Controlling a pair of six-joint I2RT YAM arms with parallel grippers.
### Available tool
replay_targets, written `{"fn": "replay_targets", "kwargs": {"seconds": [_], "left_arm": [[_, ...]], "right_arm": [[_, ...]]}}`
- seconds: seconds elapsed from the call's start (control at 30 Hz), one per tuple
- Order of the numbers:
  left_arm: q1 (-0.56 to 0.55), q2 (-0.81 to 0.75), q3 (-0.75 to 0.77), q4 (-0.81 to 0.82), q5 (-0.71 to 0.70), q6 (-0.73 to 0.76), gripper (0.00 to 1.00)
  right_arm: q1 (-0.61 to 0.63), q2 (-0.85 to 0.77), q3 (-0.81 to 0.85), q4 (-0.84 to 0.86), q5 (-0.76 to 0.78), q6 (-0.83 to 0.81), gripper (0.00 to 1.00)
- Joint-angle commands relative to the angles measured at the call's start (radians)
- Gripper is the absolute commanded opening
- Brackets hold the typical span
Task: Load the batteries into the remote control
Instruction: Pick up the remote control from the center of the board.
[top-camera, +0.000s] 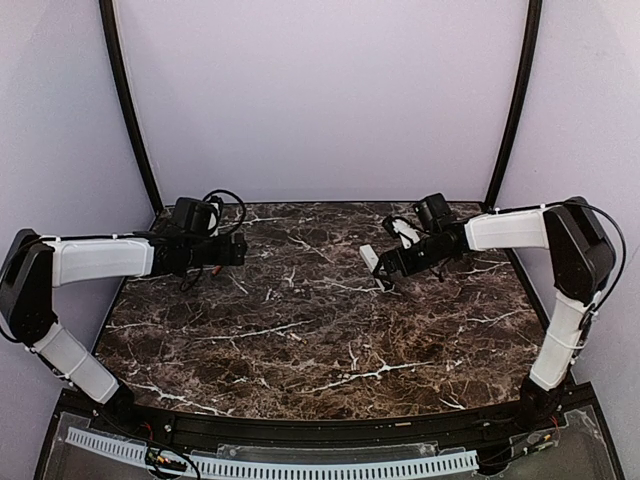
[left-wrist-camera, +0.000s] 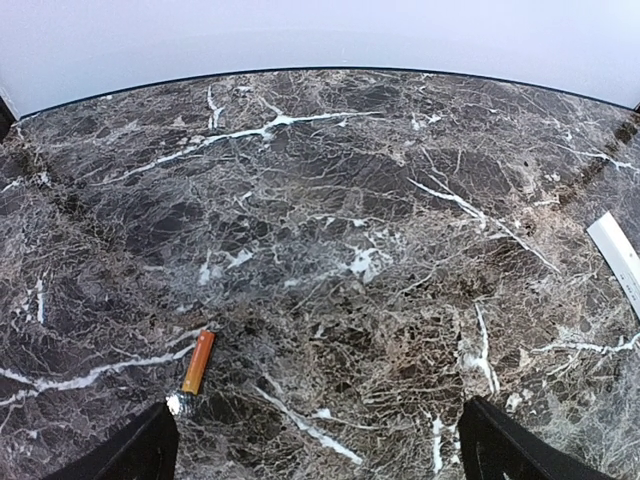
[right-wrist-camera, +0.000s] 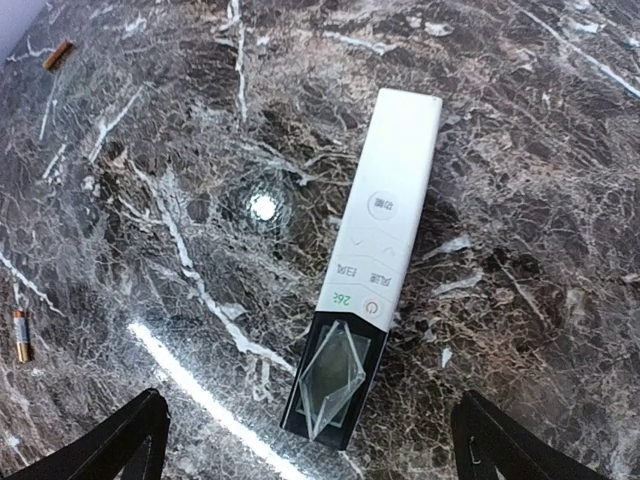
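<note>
The white remote control (right-wrist-camera: 380, 250) lies flat on the marble, buttons up, its dark end toward my right gripper (right-wrist-camera: 310, 455); the battery recess is hidden underneath. The right gripper is open and empty, hovering just above the dark end, fingers (right-wrist-camera: 120, 445) wide apart. One orange battery (right-wrist-camera: 57, 54) lies far off, another (right-wrist-camera: 20, 336) at the left edge. My left gripper (left-wrist-camera: 315, 455) is open and empty above the table; an orange battery (left-wrist-camera: 198, 361) lies just ahead of its left finger (left-wrist-camera: 135, 450). In the top view both grippers, left (top-camera: 238, 250) and right (top-camera: 383, 268), are at the back.
A flat white strip (left-wrist-camera: 620, 255) shows at the right edge of the left wrist view; I cannot tell what it is. The dark marble table (top-camera: 320, 340) ends at a pale back wall. A glare spot (right-wrist-camera: 263, 207) sits left of the remote.
</note>
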Motion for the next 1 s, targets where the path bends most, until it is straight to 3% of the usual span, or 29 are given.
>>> {"fn": "replay_targets", "kwargs": {"seconds": [0.0, 0.17, 0.33, 0.6, 0.83, 0.97], "left_arm": [[-0.012, -0.051, -0.023, 0.027, -0.027, 0.013, 0.99], [-0.021, -0.049, -0.022, 0.032, -0.046, 0.023, 0.99], [-0.028, -0.049, -0.021, 0.035, -0.067, 0.036, 0.99], [-0.036, -0.056, -0.033, 0.067, -0.079, 0.050, 0.99], [-0.042, -0.111, -0.137, 0.250, -0.040, 0.095, 0.99], [-0.046, -0.163, -0.218, 0.399, 0.077, 0.197, 0.98]], "right_arm": [[0.035, 0.062, 0.063, -0.076, 0.071, -0.020, 0.95], [0.058, 0.128, 0.101, -0.096, 0.090, -0.017, 0.76], [0.069, 0.173, 0.121, -0.100, 0.123, -0.013, 0.69], [0.072, 0.192, 0.130, -0.114, 0.160, -0.010, 0.41], [0.071, 0.147, 0.124, -0.154, 0.081, -0.028, 0.13], [0.073, 0.084, 0.103, -0.188, -0.026, -0.032, 0.11]]}}
